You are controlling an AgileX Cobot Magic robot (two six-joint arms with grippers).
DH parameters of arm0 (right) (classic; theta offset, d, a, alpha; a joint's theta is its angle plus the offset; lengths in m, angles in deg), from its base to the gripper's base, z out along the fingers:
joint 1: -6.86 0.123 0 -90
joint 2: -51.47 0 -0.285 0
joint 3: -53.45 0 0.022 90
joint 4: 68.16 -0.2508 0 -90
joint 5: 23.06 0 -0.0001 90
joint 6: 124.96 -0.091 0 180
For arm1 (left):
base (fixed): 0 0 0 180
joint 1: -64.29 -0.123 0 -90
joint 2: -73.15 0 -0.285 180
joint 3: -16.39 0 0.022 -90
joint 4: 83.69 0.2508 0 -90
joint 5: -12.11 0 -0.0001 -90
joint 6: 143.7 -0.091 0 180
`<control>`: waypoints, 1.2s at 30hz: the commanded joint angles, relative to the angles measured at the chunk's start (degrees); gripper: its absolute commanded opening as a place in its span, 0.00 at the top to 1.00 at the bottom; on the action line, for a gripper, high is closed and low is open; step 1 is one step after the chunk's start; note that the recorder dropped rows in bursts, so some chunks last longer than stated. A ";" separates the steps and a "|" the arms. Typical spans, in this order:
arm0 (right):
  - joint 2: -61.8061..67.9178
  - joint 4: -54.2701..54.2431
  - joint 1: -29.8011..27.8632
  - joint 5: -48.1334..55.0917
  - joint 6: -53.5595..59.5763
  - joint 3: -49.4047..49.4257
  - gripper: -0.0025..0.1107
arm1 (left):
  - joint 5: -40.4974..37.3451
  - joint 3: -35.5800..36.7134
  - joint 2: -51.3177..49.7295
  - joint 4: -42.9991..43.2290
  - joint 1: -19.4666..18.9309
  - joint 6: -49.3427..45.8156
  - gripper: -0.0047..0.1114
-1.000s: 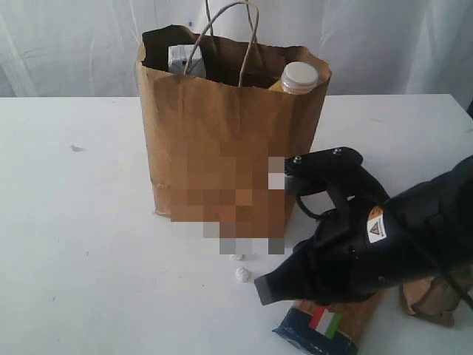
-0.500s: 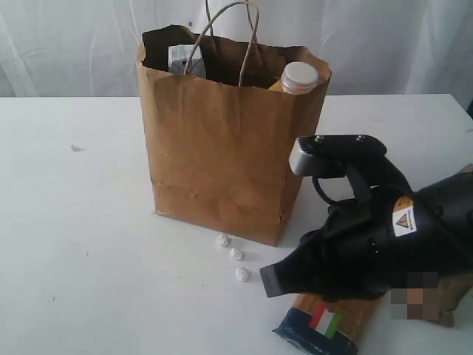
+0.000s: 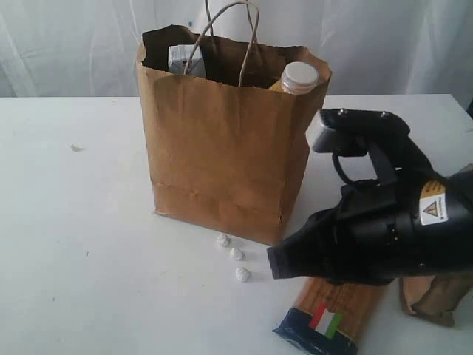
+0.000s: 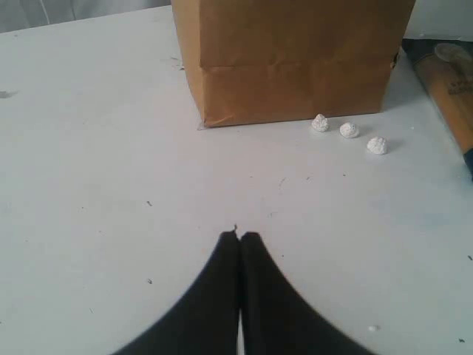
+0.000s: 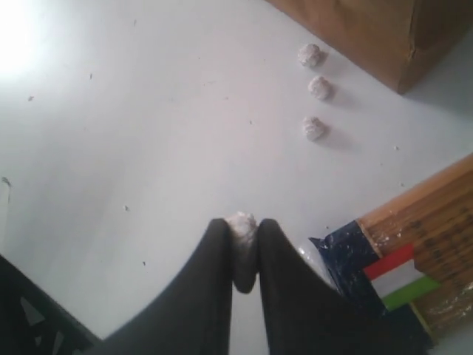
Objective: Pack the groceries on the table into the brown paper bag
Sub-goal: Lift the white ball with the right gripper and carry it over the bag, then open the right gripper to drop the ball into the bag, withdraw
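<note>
Exterior view
Brown paper bag (image 3: 222, 155): stood upright and open-topped on the white desk (image 3: 74, 244), its loop handles (image 3: 229, 29) raised above the rim.
Bag contents: a small white-blue carton (image 3: 179, 59) showed at the rear left of the opening and a white-capped bottle (image 3: 299, 77) at its right side. Anything deeper was hidden.
Outside the bag: the dark-blue spaghetti pack (image 3: 329, 318) lay flat on the desk near the bag's front corner, partly under the right arm (image 3: 384, 229). The brown pouch (image 3: 432, 299) lay at the right edge.
Loose bits: three white pebble-like bits (image 3: 235, 254) sat in a row just beside the bag's base.

Left wrist view
Left gripper (image 4: 239, 237): jaws pressed together with nothing between them, above bare desk (image 4: 111, 185).
Ahead of it: the bag's lower part (image 4: 295, 59), the three bits (image 4: 348, 130) and an edge of the spaghetti pack (image 4: 451, 96).

Right wrist view
Right gripper (image 5: 242, 225): jaws nearly closed, pinching a fourth white bit (image 5: 242, 220) at their tips.
Nearby: the spaghetti pack's striped end (image 5: 399, 251) just beside the jaws, the three bits (image 5: 320, 87) between jaws and bag corner (image 5: 369, 29).
</note>
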 commanded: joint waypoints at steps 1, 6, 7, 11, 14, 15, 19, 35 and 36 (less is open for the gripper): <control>-1.32 -0.07 0.03 -4.66 -0.31 -0.98 0.93 | 0.08 0.27 0.30 -0.44 -0.03 -0.01 0.96; -1.40 2.51 0.03 -8.31 -0.02 -4.74 0.93 | 0.08 0.27 0.30 -0.44 -0.03 -0.01 0.96; -1.40 3.53 0.03 -8.98 -0.02 -5.55 0.93 | 0.08 0.27 0.30 -0.44 -0.03 -0.01 0.96; -1.18 8.53 -0.10 -10.83 -0.45 -10.39 0.93 | 0.08 0.27 0.30 -0.44 -0.03 -0.01 0.96; 0.27 11.80 -0.10 -10.16 -1.75 -14.69 0.93 | 0.08 0.27 0.30 -0.44 -0.03 -0.01 0.96; 1.07 13.07 -0.21 -9.48 -2.69 -16.32 0.93 | 0.08 0.27 0.30 -0.44 -0.03 -0.01 0.96; 5.56 19.91 -1.69 -2.49 -8.71 -23.28 0.93 | 0.08 0.27 0.30 -0.44 -0.03 -0.01 0.96; 21.98 27.53 -5.82 13.07 -12.37 -41.98 0.93 | 0.08 0.27 0.30 -0.44 -0.03 -0.01 0.96; 23.35 27.53 -5.82 13.40 -11.91 -43.08 0.93 | 0.08 0.27 0.30 -0.44 -0.03 -0.01 0.96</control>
